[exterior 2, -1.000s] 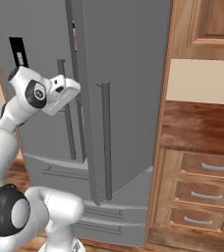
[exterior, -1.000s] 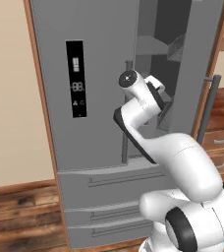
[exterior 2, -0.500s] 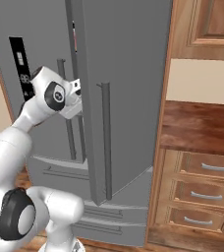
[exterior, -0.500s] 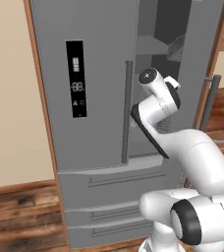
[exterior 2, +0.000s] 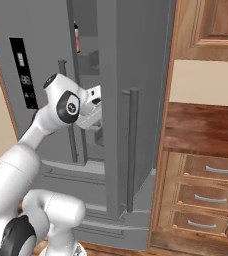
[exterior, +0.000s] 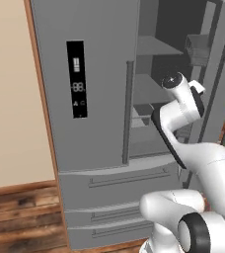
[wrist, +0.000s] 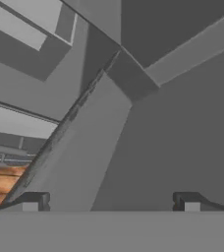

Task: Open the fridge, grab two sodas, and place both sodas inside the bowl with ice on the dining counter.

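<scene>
Grey fridge (exterior: 99,99) stands open, its shelves dim; end effector (wrist: 109,202) fingers apart, empty, tips cropped.

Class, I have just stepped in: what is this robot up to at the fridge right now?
A white robot arm is pushing further open the right door of the tall grey metal French-door fridge. The fridge's right door stands swung open; its left door, with the black digital panel, is shut. The two-finger gripper is open and holds nothing, its tips facing grey shelves and walls inside. A slim pink bottle with a dark cap stands on an upper shelf, not yet touched. No soda has been taken out so far.
</scene>
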